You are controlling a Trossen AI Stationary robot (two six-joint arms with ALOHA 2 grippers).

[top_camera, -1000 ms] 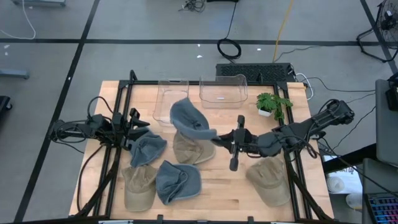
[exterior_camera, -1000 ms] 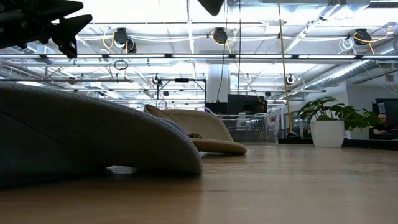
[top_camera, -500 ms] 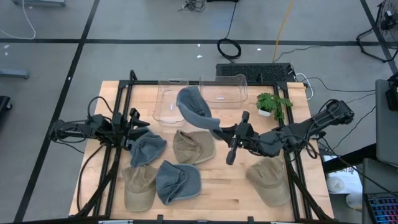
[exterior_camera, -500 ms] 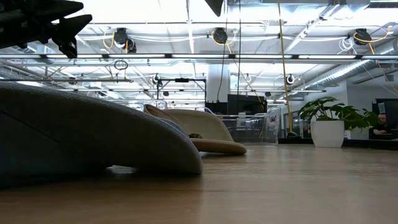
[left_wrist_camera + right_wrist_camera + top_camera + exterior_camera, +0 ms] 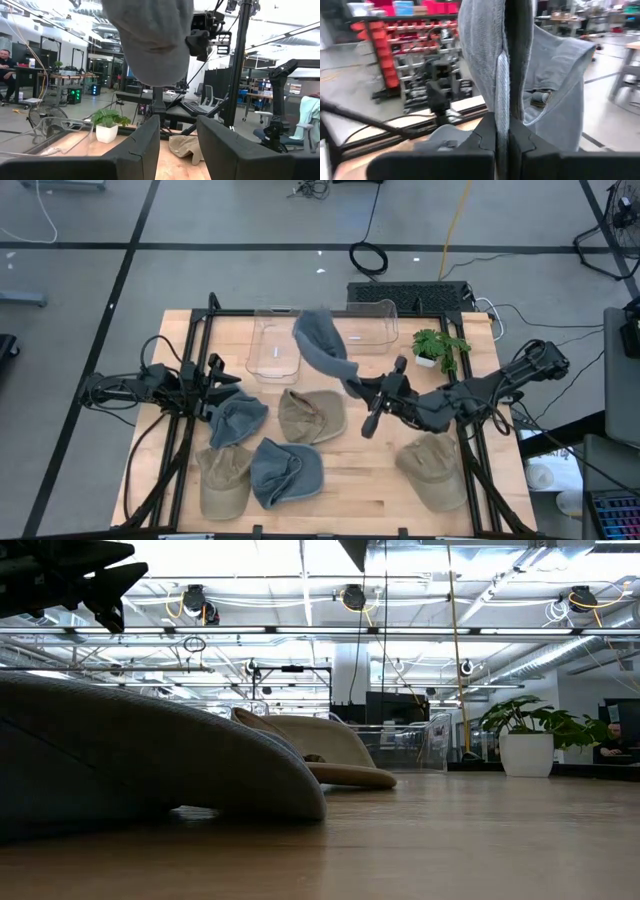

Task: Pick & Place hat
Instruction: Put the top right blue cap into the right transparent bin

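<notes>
My right gripper (image 5: 352, 387) is shut on a grey-blue hat (image 5: 322, 345), held in the air over the gap between two clear bins at the table's far side. The hat also shows in the left wrist view (image 5: 150, 40) and in the right wrist view (image 5: 550, 85). My left gripper (image 5: 228, 380) is open and empty at the table's left, beside a blue hat (image 5: 237, 418) that lies on the table. Its own fingers (image 5: 177, 145) stand apart. My right gripper pinches the hat's rim (image 5: 501, 95) between its two fingers, as a fold of cloth. The fingers lie about level and come from the table's right. The hat is lifted clear of the table and stretches away from the fingertips toward the far left (image 5: 312, 330).
Two clear bins (image 5: 274, 345) (image 5: 365, 330) stand at the far edge, a potted plant (image 5: 440, 348) to their right. On the table lie a tan hat (image 5: 310, 415), a tan hat (image 5: 224, 480), two blue hats (image 5: 285, 472) and a tan hat (image 5: 432, 470).
My right gripper has gone up and toward the table's far edge, keeping hold of the grey-blue hat. The hat has moved from above the middle tan hat to above the clear bins.
</notes>
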